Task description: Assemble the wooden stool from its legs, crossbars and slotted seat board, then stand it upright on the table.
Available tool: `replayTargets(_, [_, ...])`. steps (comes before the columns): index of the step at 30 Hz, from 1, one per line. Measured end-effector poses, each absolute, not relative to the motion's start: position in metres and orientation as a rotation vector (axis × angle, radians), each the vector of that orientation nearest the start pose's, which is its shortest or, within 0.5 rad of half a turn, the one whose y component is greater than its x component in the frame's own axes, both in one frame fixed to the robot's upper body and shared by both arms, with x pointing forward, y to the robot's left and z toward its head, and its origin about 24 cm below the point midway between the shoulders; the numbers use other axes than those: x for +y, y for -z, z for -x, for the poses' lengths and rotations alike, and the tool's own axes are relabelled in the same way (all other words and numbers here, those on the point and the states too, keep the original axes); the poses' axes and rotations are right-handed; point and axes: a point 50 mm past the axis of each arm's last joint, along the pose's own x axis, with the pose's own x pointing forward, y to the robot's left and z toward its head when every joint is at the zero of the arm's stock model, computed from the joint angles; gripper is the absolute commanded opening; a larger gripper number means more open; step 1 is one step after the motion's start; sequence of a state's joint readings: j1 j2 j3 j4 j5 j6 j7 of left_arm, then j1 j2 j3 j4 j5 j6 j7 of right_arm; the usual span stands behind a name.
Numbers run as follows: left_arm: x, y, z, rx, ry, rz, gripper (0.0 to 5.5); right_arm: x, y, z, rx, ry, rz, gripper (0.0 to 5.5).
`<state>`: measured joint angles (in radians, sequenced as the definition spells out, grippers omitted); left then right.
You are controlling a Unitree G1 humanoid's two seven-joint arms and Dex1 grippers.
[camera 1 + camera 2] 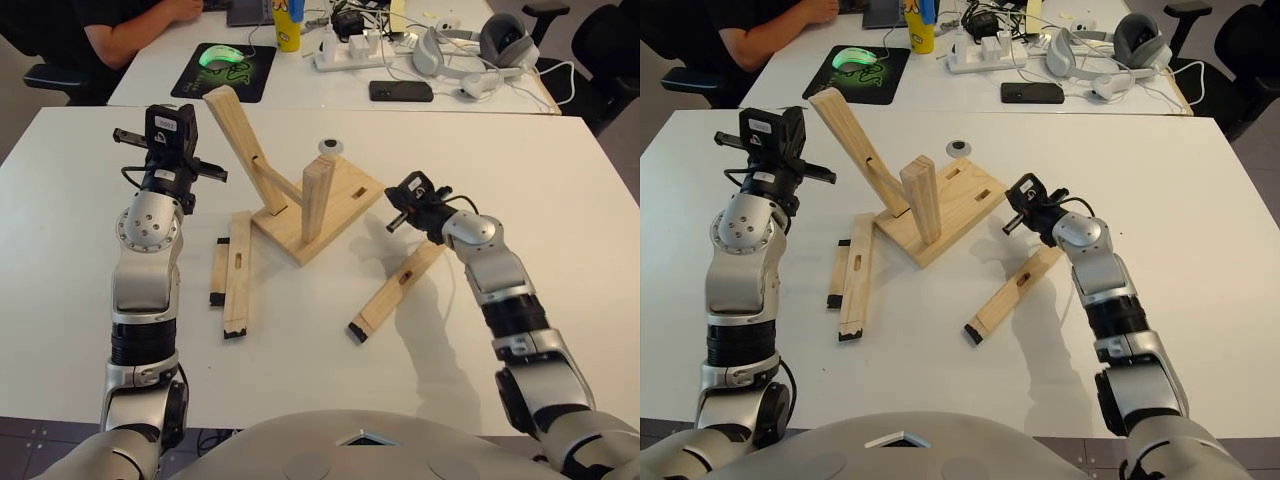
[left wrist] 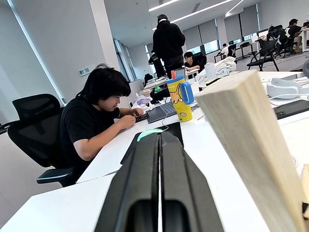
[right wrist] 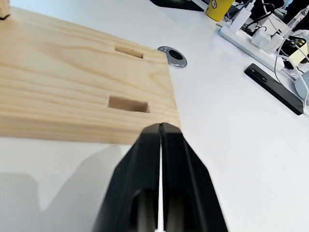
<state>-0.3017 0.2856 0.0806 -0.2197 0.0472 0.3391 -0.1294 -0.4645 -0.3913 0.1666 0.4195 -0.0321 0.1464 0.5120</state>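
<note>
- Lowest in the eye views, a loose leg (image 1: 395,290) lies flat and slanted on the table (image 1: 90,300), right of centre.
- Left of centre, two bars (image 1: 233,270) lie side by side, touching.
- Above the loose leg, the right gripper (image 1: 395,208) has its fingers pressed together on nothing and points at the right corner of the seat board (image 1: 345,195).
- The board rests on the table at centre, with one upright leg (image 1: 317,200) standing in it and a tilted leg (image 1: 243,150) leaning to the upper left.
- At upper left, the left gripper (image 1: 170,125) is raised beside the tilted leg, fingers closed and empty.
</note>
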Motion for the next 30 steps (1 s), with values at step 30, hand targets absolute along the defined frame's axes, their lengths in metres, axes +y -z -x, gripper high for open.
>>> replayTargets(30, [0.188,-0.146,-0.307,-0.186,0.05,-0.292,0.02,-0.158,-0.068,-0.354,0.551,-0.774,0.649,0.0])
